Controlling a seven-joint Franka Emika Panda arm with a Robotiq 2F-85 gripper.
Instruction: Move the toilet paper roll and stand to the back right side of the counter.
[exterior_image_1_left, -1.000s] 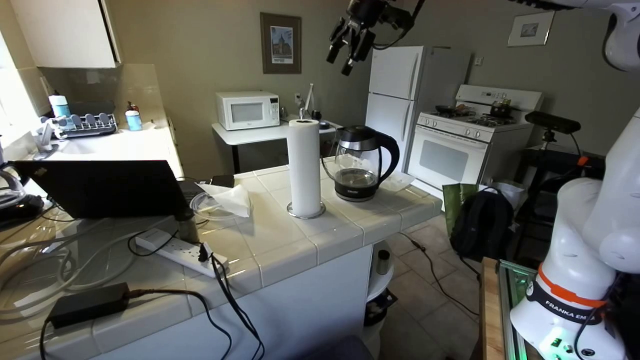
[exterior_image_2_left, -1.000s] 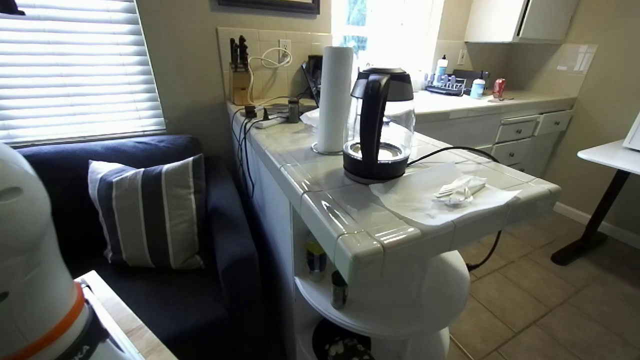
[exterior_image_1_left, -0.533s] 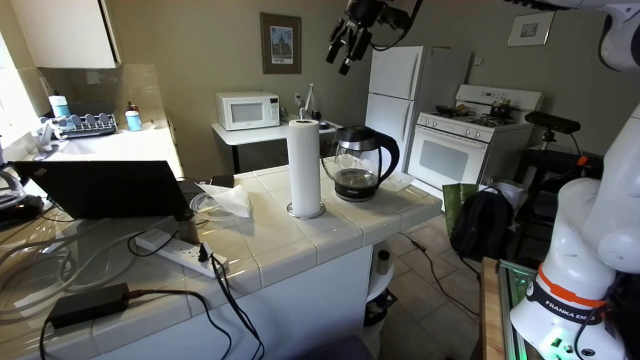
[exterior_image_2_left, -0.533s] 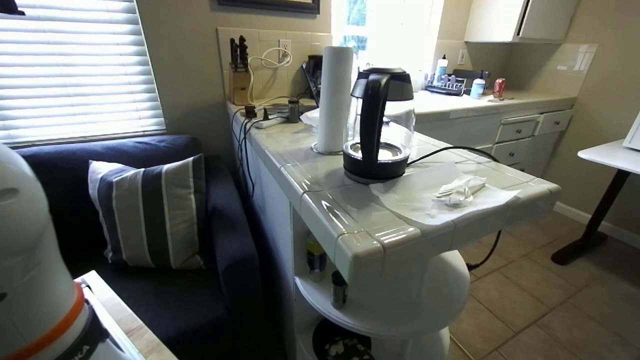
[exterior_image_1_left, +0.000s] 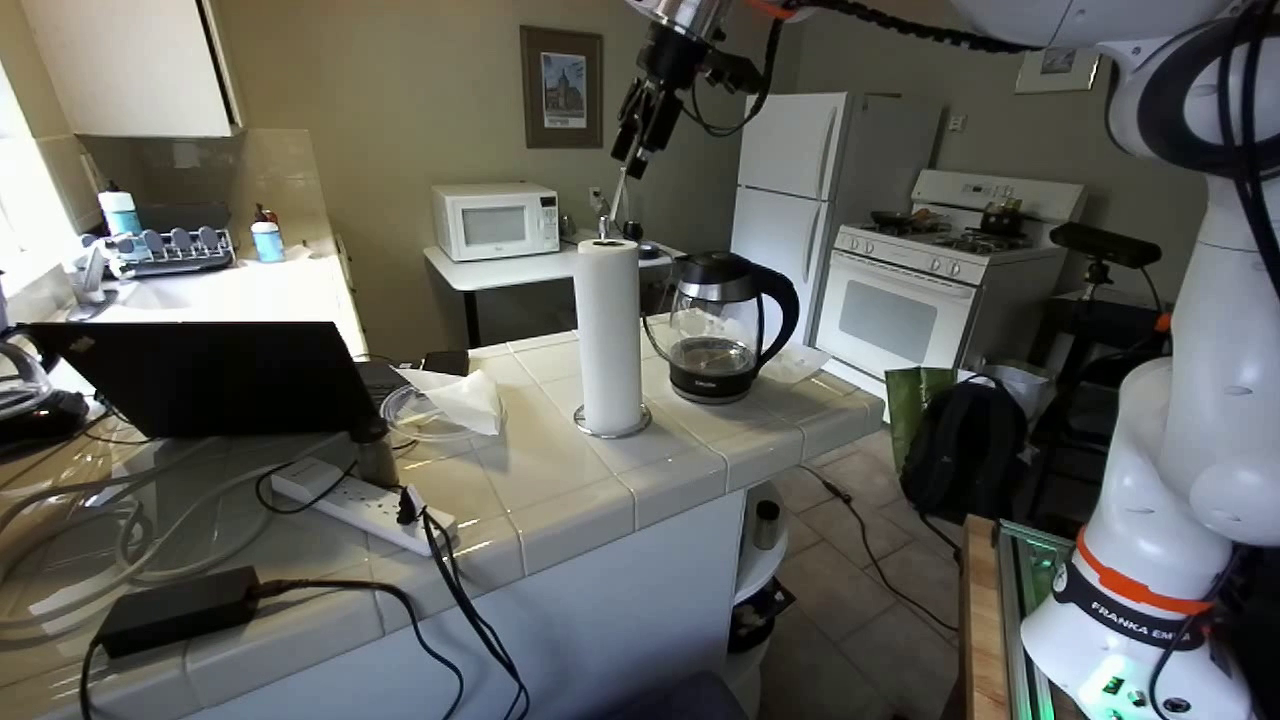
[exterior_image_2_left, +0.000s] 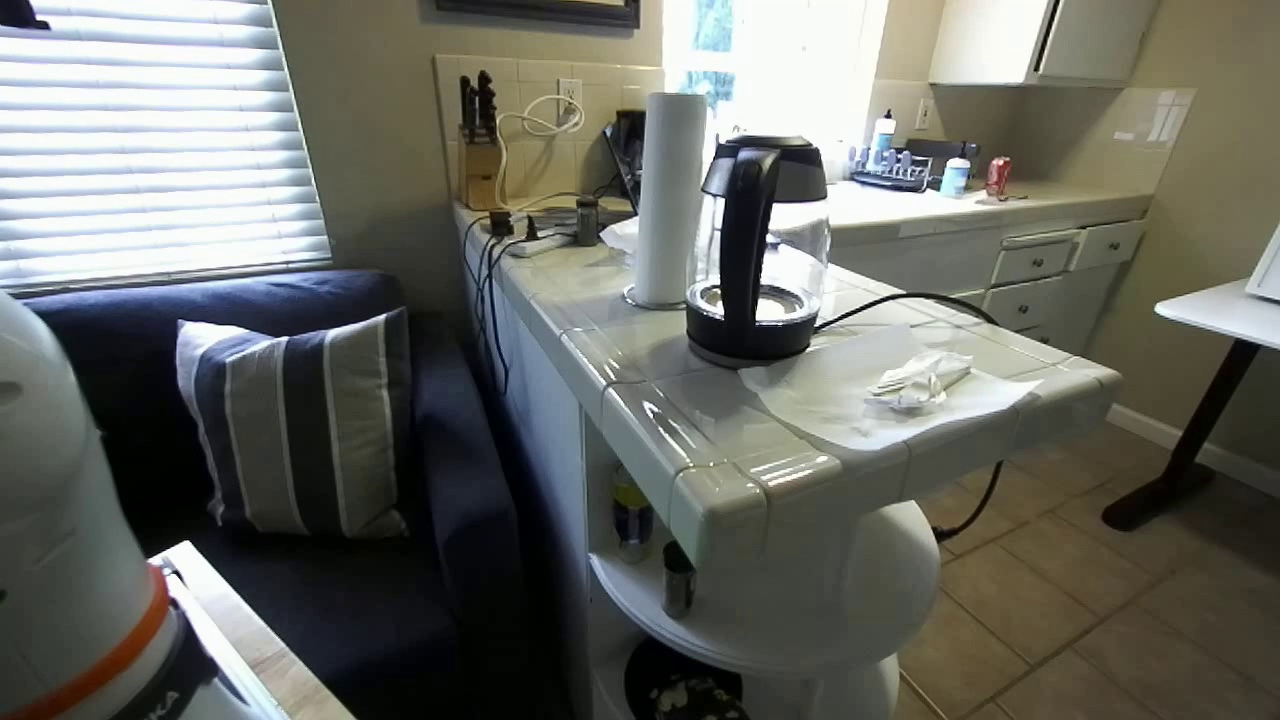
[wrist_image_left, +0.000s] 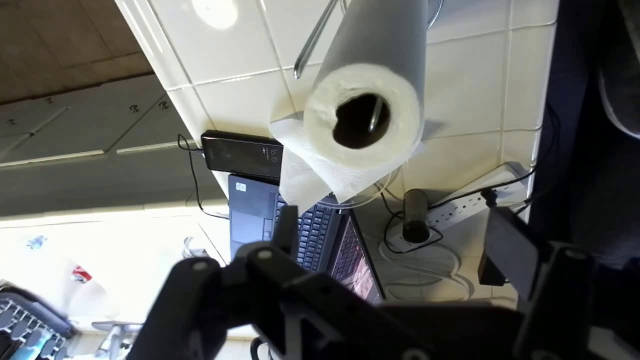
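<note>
By my reading, nothing of the move itself is done. The roll stands upright on its stand on the counter, between the laptop and the kettle, with the kettle just beside it. The claw hangs in the air, higher than the roll, its fingers spread wide with nothing held between them, touching neither roll nor kettle. In the wrist view the roll's open end lies toward the top edge, out past the fingertips rather than in the gap, so I take the step in hand to be the approach, with lining up yet to finish. The post shows inside the roll and a thin rod beside it; a hold on the roll alone might lift it off and leave the stand behind. What remains, then, is to reach the roll, grip it, carry or slide roll and stand together to the back right, set them upright and let go. The sentence does not say from whose side that is reckoned, so I cannot name the corner; the roll's spot, well in from the counter's end, does not seem to be it.
</note>
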